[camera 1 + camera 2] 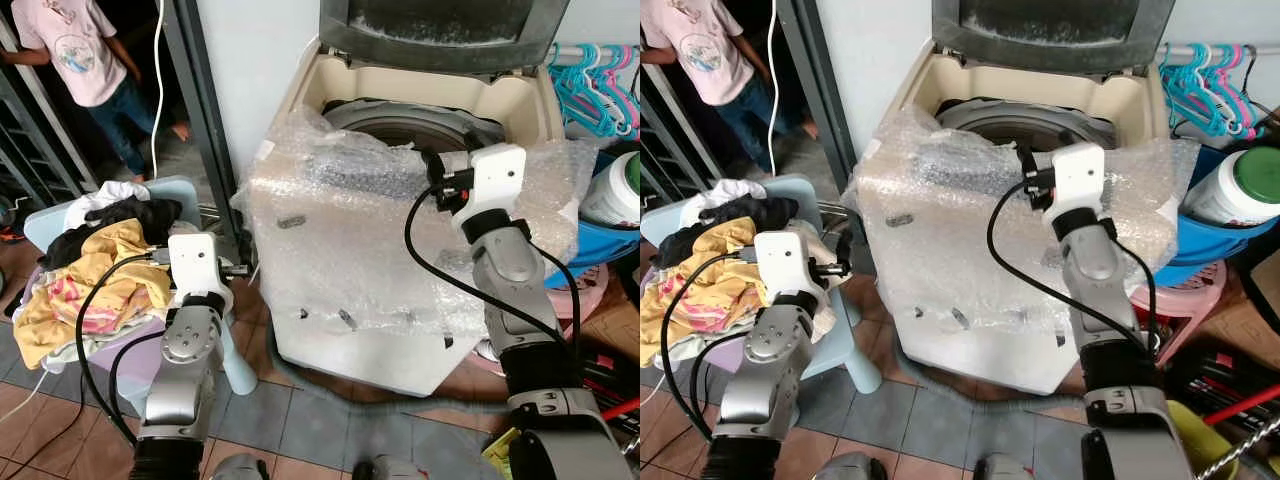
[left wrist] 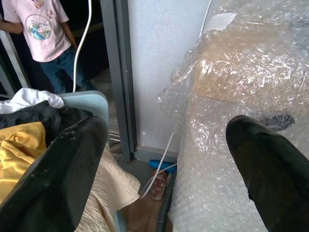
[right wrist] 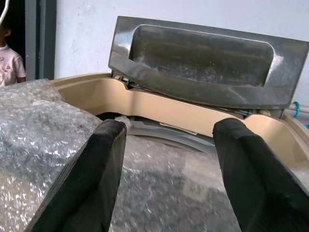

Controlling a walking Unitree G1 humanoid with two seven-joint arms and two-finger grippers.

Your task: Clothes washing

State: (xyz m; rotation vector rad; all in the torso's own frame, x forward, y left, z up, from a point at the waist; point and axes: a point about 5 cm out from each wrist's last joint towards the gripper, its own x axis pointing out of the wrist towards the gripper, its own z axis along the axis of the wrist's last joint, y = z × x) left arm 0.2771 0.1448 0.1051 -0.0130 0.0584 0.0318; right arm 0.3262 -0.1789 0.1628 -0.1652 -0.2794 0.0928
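While its lid (image 1: 445, 30) stands raised against the wall, a top-loading washing machine (image 1: 400, 330) wrapped in bubble wrap (image 1: 340, 250) sits directly ahead of the right end effector (image 3: 166, 179), which hovers released and empty just above the wrapped front edge of the machine, its two black fingers (image 3: 91, 179) spread wide apart. Beyond those fingers lies the cream rim of the tub opening (image 1: 410, 125), with the grey drum ring just past it and the dusty grey lid tilted up behind.

Lower and to the left, the left end effector (image 2: 164, 179) is also released and grasping nothing, its fingers (image 2: 53, 183) well apart. It points into the gap between the machine's wrapped left side and a pale blue plastic chair (image 1: 190, 195). On the outer side of its left finger lies the pile of clothes (image 1: 95, 270) heaped on that chair: yellow cloth, a pink striped piece, a black garment and something white at the back, none of them touching either end effector. Ahead of the left end effector stand a grey door frame (image 1: 200, 120) and a white wall, with a white cable (image 2: 157, 164) trailing down to the tiled floor (image 1: 310, 420).

Past the door frame, a person in a pink shirt and jeans (image 1: 85, 60) stands in the dark doorway. To the right of the right end effector hang turquoise and pink clothes hangers (image 1: 590, 85), above a white jar with a green lid (image 1: 615, 185) resting in a blue tub (image 1: 600, 245).
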